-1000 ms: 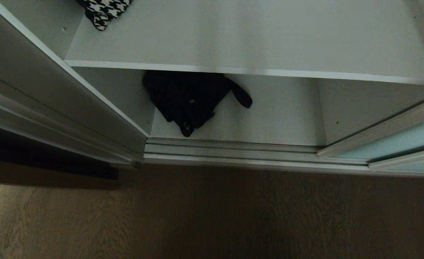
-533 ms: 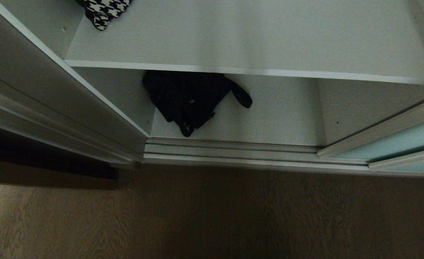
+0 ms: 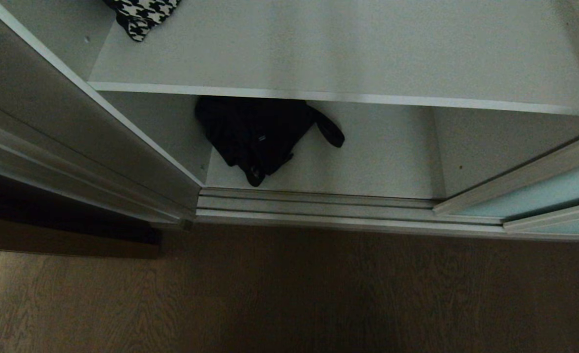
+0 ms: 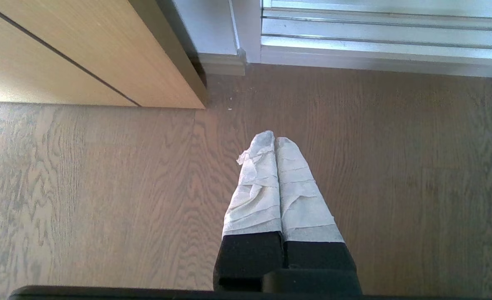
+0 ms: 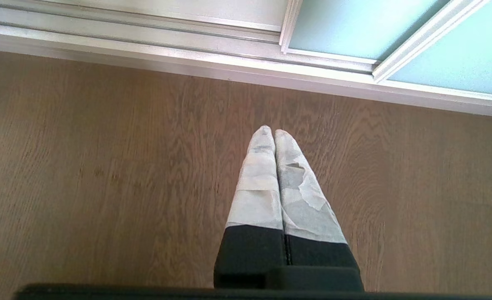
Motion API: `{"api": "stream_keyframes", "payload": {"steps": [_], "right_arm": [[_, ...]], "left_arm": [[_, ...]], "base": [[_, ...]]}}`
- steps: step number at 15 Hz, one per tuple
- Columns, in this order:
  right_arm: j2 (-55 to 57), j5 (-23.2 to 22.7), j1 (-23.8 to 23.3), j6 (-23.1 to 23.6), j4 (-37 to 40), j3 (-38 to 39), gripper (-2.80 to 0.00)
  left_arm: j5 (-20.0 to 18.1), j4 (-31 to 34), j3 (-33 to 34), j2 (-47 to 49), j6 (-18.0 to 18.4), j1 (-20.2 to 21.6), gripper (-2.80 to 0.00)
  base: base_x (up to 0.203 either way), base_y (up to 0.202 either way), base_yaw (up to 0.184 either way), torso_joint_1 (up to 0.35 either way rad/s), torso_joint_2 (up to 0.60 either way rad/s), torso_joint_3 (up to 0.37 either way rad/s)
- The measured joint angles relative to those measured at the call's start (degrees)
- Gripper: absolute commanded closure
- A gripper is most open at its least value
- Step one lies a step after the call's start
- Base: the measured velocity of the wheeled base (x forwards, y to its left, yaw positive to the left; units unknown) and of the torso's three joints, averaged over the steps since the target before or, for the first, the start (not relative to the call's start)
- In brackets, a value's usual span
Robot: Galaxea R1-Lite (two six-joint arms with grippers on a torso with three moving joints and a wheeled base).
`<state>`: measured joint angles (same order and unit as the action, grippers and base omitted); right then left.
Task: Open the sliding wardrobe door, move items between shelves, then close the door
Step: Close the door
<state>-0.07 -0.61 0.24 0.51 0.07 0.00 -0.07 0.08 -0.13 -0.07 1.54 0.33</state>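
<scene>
Two matte grey shelves: upper [image 3: 338, 54] bearing houndstooth piece [image 3: 142, 17] at back left, lower [image 3: 378, 162] bearing crumpled black bag [image 3: 257, 137]. Frosted teal door [image 3: 544, 196] slid right. Both tape-wrapped grippers, left [image 4: 275, 139] and right [image 5: 269, 131], over wood-grain floor [image 3: 289, 294], jaws pressed together, empty.

Neither arm shows in the head view. The left gripper [image 4: 275, 139] hangs with its tape-wrapped fingers [image 4: 256, 187] pressed together, tips touching, nothing between them. The right gripper [image 5: 269, 131] hangs likewise, its taped fingers [image 5: 260, 183] closed tip to tip and empty.
</scene>
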Motion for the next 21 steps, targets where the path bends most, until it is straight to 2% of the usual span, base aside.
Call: {"api": "stream_keyframes", "payload": {"steps": [21], "right_arm": [[0.0,0.0,0.0,0.0,0.0,0.0,0.00]], "left_arm": [[0.0,0.1,-0.1,0.1,-0.2,0.0,0.00]], "base": [[0.000,0.000,0.000,0.003,0.00,0.190]]}}
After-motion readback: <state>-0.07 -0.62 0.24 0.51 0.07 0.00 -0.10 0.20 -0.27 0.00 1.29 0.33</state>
